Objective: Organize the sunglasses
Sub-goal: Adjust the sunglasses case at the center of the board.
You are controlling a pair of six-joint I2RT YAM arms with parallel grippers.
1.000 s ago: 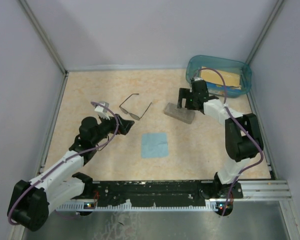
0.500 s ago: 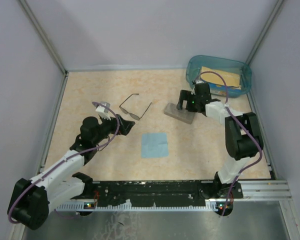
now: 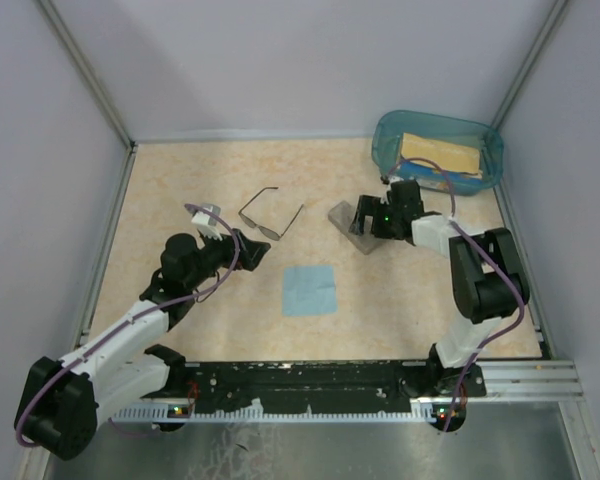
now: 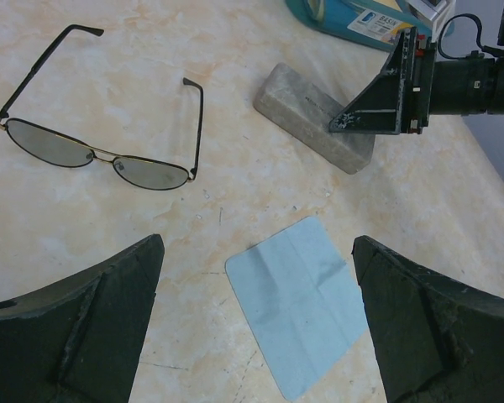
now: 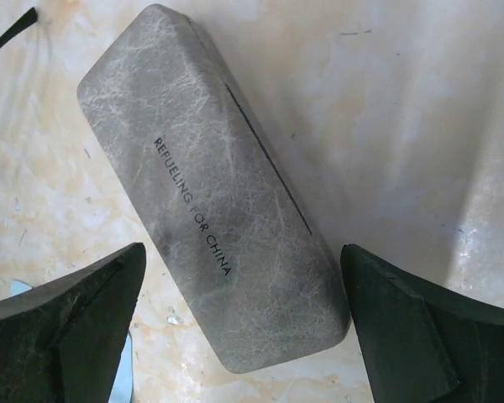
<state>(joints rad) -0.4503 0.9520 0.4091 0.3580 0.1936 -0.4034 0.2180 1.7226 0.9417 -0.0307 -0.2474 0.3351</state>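
The sunglasses are found on the table left of centre, seen from above, with both temple arms unfolded. The long axis of the lens front is laid from about 10 to 4 o'clock; the temples are pointed between 1 and 2 o'clock, so the lenses are faced toward 7 o'clock, where the left gripper is held just beside them. Its fingers are spread wide and nothing is held between them.

At 5 o'clock of the glasses a light blue cloth is spread flat. At 3 o'clock the grey case is laid closed. The right gripper is hung over it with fingers spread to either side of its near end; one finger is held against the case's side. A blue tub is seen at 1 o'clock of the case.

The wire frame is judged the weak point: if it is pinched across a lens or a single temple, it could be bent or twisted out of the fingers. With the temples open, the glasses would not be taken by the case, which has not yet been opened. A closing of the right fingers at one end only could cause the case to be swung toward the glasses.
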